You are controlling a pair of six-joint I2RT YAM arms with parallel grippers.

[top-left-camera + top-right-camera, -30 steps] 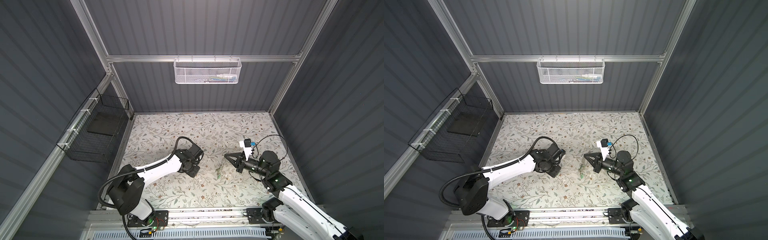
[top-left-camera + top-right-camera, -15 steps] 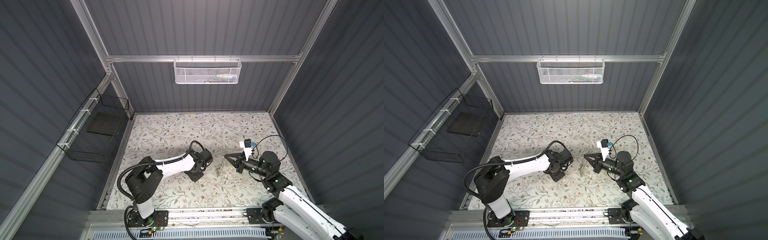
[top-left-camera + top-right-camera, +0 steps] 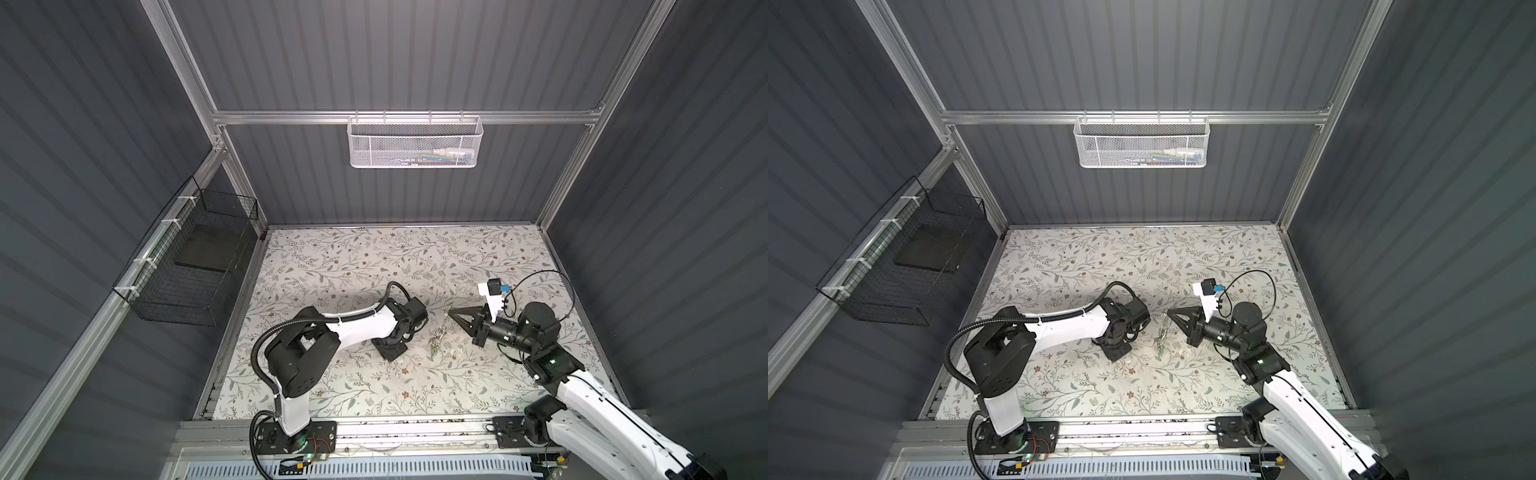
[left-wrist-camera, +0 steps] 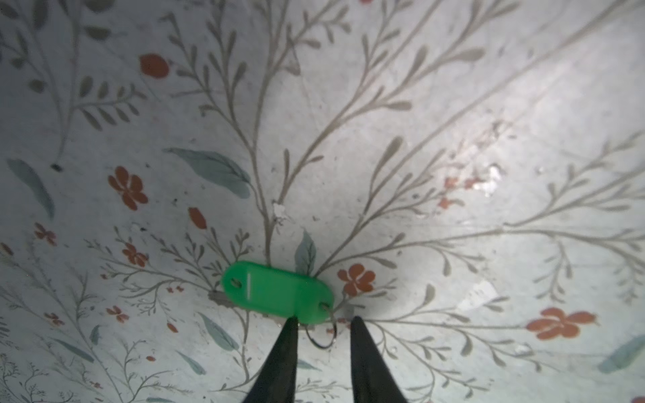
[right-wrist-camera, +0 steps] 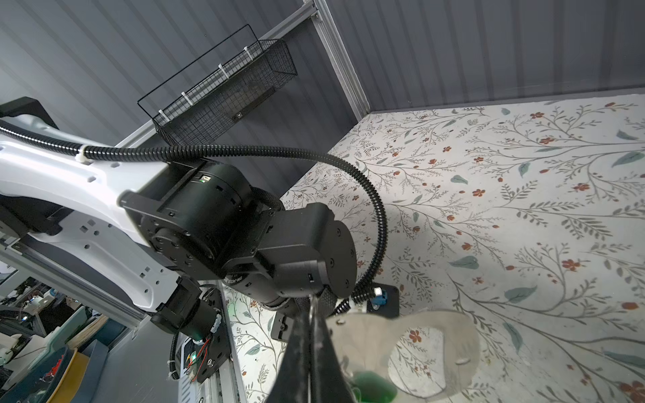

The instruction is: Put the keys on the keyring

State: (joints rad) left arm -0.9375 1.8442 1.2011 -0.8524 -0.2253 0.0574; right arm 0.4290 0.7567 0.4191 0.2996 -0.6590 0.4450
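**Closing in on a key:** The left gripper [image 4: 323,324] hovers low over the floral mat [image 4: 419,139]. Its jaws are narrowly parted either side of the split ring [image 4: 324,340] of a green key tag [image 4: 275,291] lying flat, and nothing is gripped yet. The right gripper [image 5: 311,315] is clamped on the keyring [image 5: 464,345], held aloft near the mat's middle. What looks like a second green tag [image 5: 373,387] dangles below it, though that patch is blurred. The risk is that one fingertip sits at the tag's edge, so a closing pinch may catch plastic or skid the thin ring away. Since a second ago the left gripper has lowered and turned and its jaws have narrowed, while the right arm has not moved.
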